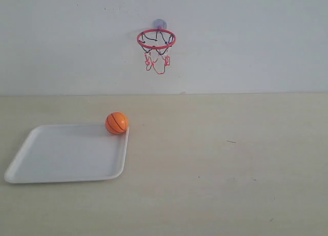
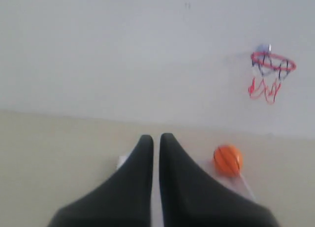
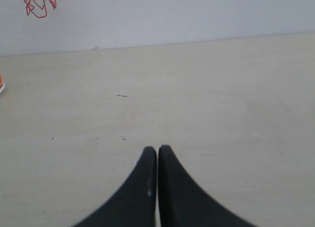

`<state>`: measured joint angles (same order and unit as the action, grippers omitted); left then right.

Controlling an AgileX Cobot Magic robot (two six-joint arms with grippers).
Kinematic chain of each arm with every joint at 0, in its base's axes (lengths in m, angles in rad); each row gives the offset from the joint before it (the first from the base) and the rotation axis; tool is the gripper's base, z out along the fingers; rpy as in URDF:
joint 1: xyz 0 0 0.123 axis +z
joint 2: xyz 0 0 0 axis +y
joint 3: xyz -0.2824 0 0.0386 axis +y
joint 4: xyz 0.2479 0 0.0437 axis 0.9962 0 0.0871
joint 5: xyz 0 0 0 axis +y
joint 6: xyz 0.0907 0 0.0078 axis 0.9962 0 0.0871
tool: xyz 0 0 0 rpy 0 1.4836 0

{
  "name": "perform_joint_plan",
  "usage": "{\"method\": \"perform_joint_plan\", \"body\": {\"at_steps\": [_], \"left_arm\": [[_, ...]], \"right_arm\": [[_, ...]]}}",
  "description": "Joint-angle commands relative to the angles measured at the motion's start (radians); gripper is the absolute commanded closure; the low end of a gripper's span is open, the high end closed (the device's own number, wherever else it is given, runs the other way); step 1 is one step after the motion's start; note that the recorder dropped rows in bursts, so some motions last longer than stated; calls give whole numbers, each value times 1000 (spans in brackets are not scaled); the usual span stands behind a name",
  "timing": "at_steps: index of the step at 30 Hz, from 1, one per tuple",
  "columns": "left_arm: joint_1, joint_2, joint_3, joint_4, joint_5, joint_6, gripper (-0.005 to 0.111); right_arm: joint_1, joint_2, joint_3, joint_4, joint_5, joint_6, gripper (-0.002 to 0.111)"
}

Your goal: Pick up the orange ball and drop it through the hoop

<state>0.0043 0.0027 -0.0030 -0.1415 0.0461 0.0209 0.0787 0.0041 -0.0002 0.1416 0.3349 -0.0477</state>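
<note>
The orange ball [image 1: 117,123] rests on the far right corner of a white tray [image 1: 61,159]; the left wrist view shows the orange ball [image 2: 227,160] too. High on the wall hangs the hoop [image 1: 156,39], a red ring with a red-and-black net under a bluish suction cup, also visible as the hoop [image 2: 272,63] from the left wrist. My left gripper [image 2: 156,138] is shut and empty, well short of the ball. My right gripper [image 3: 157,149] is shut over bare table. Neither arm appears in the exterior view.
The pale table [image 1: 220,164] meets a white wall at the back. A bit of the red net [image 3: 38,4] and a sliver of the ball at the frame edge [image 3: 1,82] show in the right wrist view.
</note>
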Motion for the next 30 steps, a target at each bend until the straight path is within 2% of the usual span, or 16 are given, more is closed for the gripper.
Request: {"method": "perform_joint_plan", "body": {"at_steps": [1, 3, 6, 9, 13, 15, 19, 24, 28, 30], "left_arm": [[-4, -3, 3, -1, -263, -6, 103], [-4, -3, -20, -1, -331, -6, 103], [-4, 4, -105, -1, -303, -6, 103], [-4, 78, -220, -1, -124, -6, 103], [-4, 249, -385, -1, 190, -4, 103], [-4, 350, -440, -1, 273, -4, 103], [-4, 491, -479, -1, 252, -2, 103], [-4, 592, -478, -8, 111, -6, 103], [-5, 641, -478, -176, 43, -6, 103], [-5, 666, -498, -199, 31, -1, 103]], "right_arm": [[1, -4, 0, 2, -2, -3, 109], [1, -4, 0, 2, -2, -3, 109], [1, -4, 0, 2, -2, -3, 109], [1, -4, 0, 2, -2, -3, 109], [1, -4, 0, 2, -2, -3, 109], [1, -4, 0, 2, -2, -3, 109], [1, -4, 0, 2, -2, -3, 109], [1, -4, 0, 2, -2, -3, 109], [1, -4, 0, 2, -2, -3, 109], [13, -4, 0, 2, -2, -3, 109]]}}
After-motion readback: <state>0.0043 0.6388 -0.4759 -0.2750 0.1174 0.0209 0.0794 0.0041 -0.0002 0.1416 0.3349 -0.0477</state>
